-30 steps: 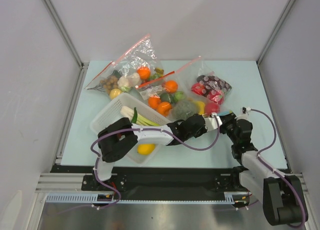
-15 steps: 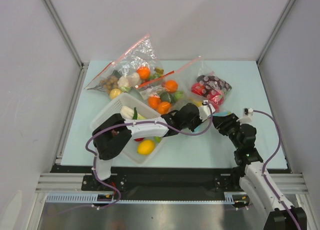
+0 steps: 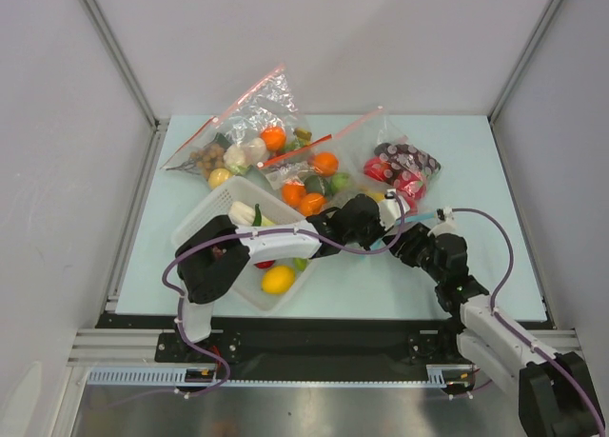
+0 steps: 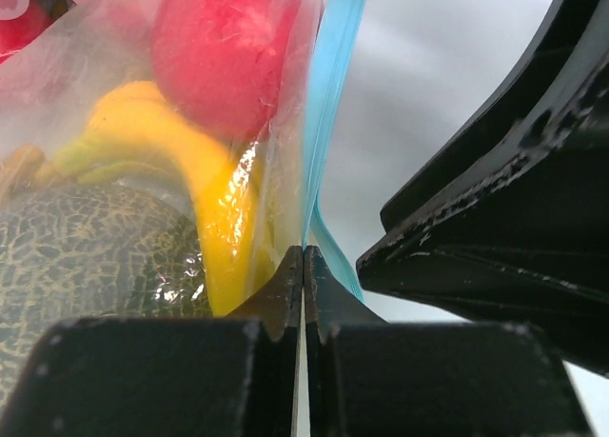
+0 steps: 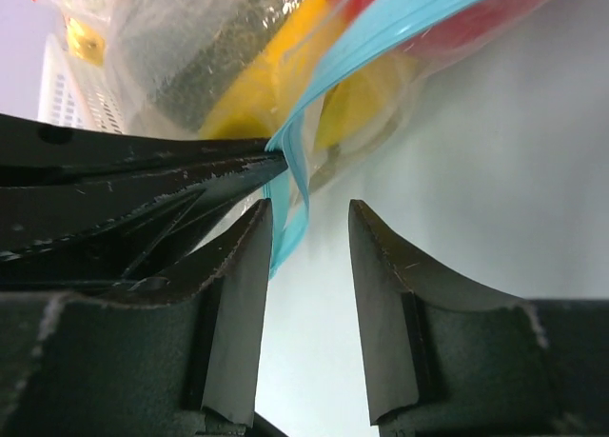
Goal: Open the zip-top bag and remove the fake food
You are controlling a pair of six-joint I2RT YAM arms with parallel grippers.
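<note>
The zip-top bag (image 4: 143, 151) is clear plastic with a light blue zip strip (image 4: 333, 85). It holds fake food: a red round fruit (image 4: 228, 56), a yellow banana (image 4: 181, 161) and a netted melon (image 4: 86, 256). My left gripper (image 4: 303, 256) is shut on the bag's edge by the strip. In the top view, it (image 3: 379, 226) covers most of the bag. My right gripper (image 5: 309, 213) is open, with a loose end of the blue strip (image 5: 295, 208) hanging between its jaws, close against the left finger. In the top view my right gripper (image 3: 404, 245) sits tip to tip with the left.
A white basket (image 3: 205, 218) with a lemon (image 3: 278, 280) and other toy produce lies under my left arm. Two clear bags with red strips (image 3: 252, 123) (image 3: 324, 166) and a dark and red packet (image 3: 404, 163) lie behind. Walls enclose the light blue table (image 3: 476, 161).
My right gripper has moved left, up to the left gripper and the blue strip. A second ago the left gripper turned a little, holding the bag; it has held still since.
</note>
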